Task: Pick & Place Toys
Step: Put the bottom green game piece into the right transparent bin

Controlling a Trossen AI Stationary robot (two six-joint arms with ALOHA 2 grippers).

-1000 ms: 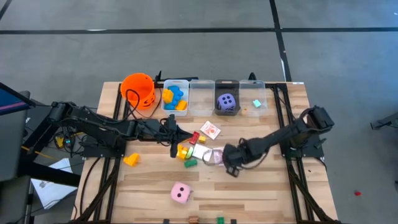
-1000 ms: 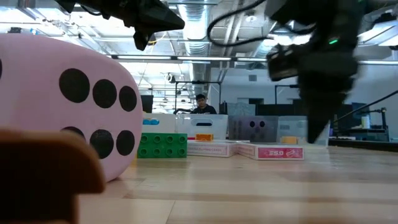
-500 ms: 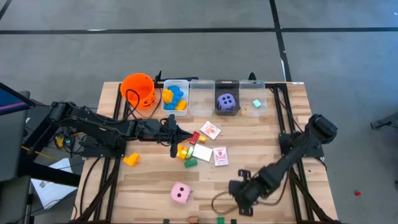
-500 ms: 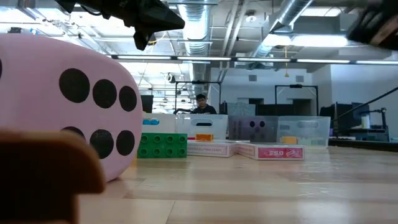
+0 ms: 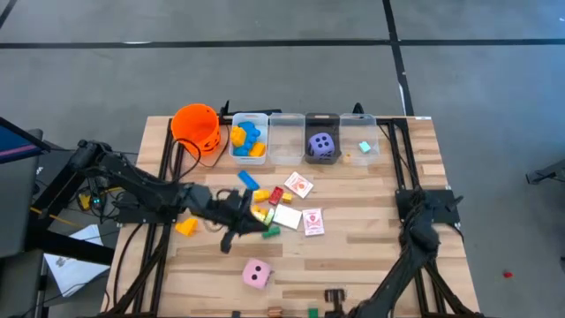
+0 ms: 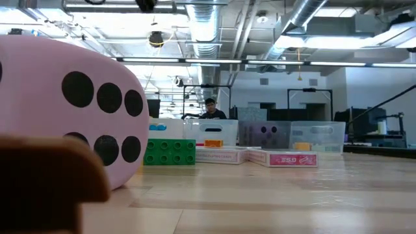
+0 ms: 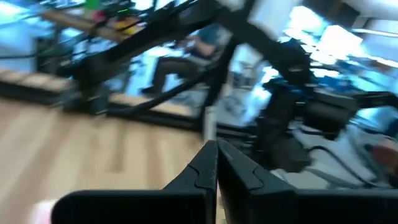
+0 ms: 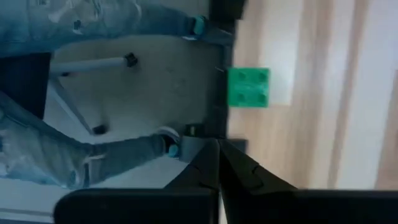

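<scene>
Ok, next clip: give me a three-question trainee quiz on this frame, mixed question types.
1. True or false: the purple die lies inside a clear bin.
2. The pink die lies: A) in the orange bucket; B) on the table; C) in a bin.
3. Fill in: the left gripper is ___, holding nothing.

Key: 1 false; 2 B; 3 shut.

A robotics lab or industrial workshop; bare silver ventilation ducts and strip lights run under an open ceiling; black metal equipment frames stand on a grey concrete floor marked with dark lines; a person sits beyond the pale wooden slatted table.
</scene>
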